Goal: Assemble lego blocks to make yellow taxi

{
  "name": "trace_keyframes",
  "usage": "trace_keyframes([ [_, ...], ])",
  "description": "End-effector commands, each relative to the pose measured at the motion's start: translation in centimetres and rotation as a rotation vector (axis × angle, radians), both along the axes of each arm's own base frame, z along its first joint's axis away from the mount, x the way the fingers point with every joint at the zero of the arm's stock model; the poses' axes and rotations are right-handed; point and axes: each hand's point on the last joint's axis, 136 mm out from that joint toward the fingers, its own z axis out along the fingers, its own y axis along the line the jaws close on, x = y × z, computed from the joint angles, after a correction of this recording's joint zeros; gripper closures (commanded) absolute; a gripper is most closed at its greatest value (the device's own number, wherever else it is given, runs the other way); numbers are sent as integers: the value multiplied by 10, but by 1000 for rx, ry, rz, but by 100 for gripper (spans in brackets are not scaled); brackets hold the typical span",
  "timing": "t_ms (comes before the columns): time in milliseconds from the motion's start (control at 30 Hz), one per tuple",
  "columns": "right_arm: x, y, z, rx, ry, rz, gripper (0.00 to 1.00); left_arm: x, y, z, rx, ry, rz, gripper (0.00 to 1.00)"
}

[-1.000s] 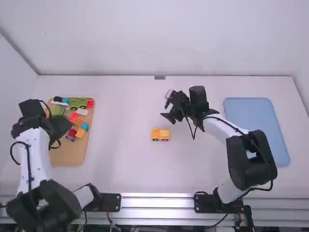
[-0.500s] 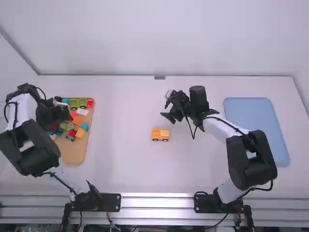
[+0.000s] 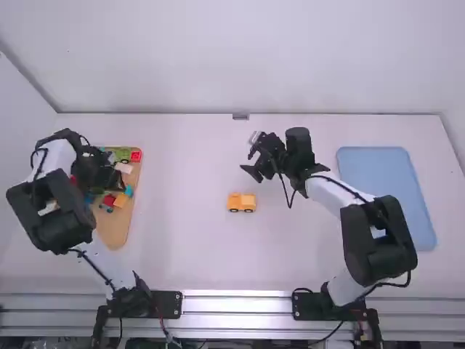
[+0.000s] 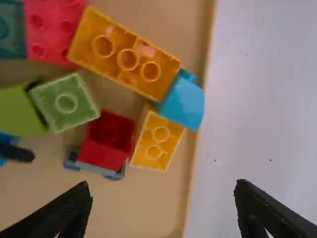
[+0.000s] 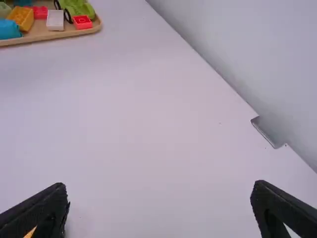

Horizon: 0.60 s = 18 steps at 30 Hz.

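I'm judging the yellow taxi (image 3: pixel 242 203) part-built, wanting top blocks. Left tool (image 4: pixel 163 185), fingers apart, is hovering over tray (image 3: pixel 110 234), taxi's nine o'clock; right tool (image 5: pixel 160 185), also apart, at twelve.

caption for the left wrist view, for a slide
The open left pincer hangs over toy blocks on a wooden tray.

From high up, I look forward and down over the desk (image 3: pixel 189 254). My left wrist view peers down close above the wooden tray (image 3: pixel 112 236); my right one looks slantwise across the desk. All three share part of that tray.
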Motion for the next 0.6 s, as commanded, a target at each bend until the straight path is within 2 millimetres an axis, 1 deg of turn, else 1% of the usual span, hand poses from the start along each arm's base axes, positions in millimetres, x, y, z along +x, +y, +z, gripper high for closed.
trace_keyframes([
  [0,3,1,15,20,-25,1,2,-9,0,-11,109,82,-23,24],
  [100,3,1,14,18,-22,1,2,-8,-6,-23,175,102,-67,27],
  [133,3,1,14,18,-22,1,2,-7,-6,-23,175,100,-71,27],
  [167,3,1,14,18,-22,1,2,-6,-11,-27,162,91,-101,30],
  [200,3,1,14,19,-23,1,2,-5,-14,-30,147,81,-104,37],
  [267,3,1,14,18,-23,1,2,-6,-16,-33,138,78,-102,38],
  [333,3,1,14,18,-22,1,2,-10,-10,-40,143,74,-83,35],
  [400,3,1,14,18,-24,1,2,-13,-4,-44,149,73,-64,35],
  [467,4,1,15,20,-30,1,2,-17,1,-46,141,70,-41,35],
  [500,4,1,16,21,-32,2,2,-18,2,-46,132,68,-37,37],
  [567,4,1,16,23,-35,1,2,-19,2,-46,110,60,-37,37],
])
